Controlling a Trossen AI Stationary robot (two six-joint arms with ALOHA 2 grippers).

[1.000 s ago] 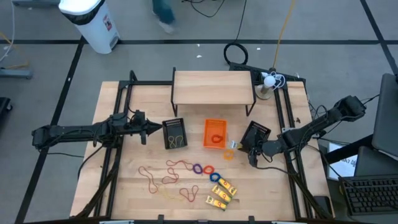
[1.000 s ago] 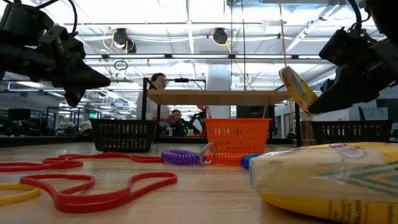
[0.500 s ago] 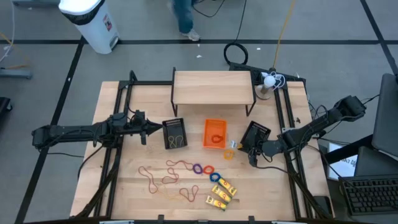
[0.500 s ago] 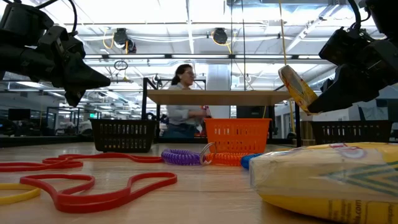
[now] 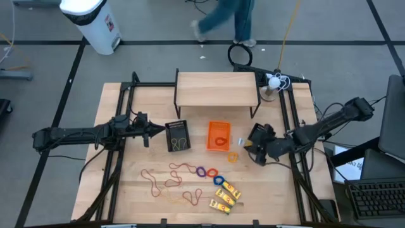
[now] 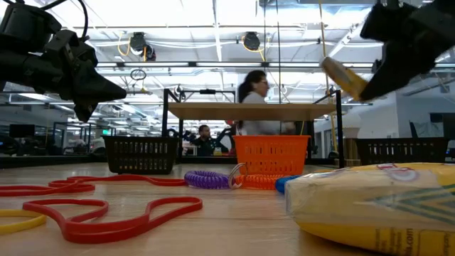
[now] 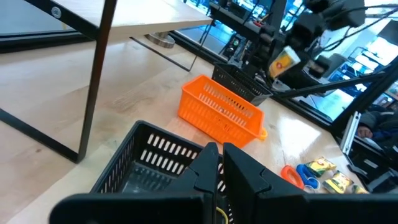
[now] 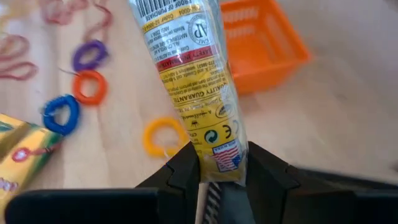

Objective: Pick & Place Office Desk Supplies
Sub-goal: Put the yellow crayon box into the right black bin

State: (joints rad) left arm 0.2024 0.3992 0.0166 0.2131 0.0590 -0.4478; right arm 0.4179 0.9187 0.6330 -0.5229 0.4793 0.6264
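Right claw [image 8: 219, 167] clamped on 1 yellow packet [image 8: 189, 81], held in the air just beside the orange basket [image 5: 219, 135], on the side toward the right black basket [image 5: 260, 134]. Left claw [image 7: 219, 163], fingers together and empty, hovers at the left black basket [image 5: 178, 135], on the side away from the orange basket. On the counter [image 5: 126, 183] in front of the orange basket lie rubber bands [image 5: 171, 182], rings [image 5: 207, 171] and 3 more packets [image 5: 224, 196].

white bin [image 5: 93, 22], wooden shelf [image 5: 216, 88], person walking [image 5: 231, 19]
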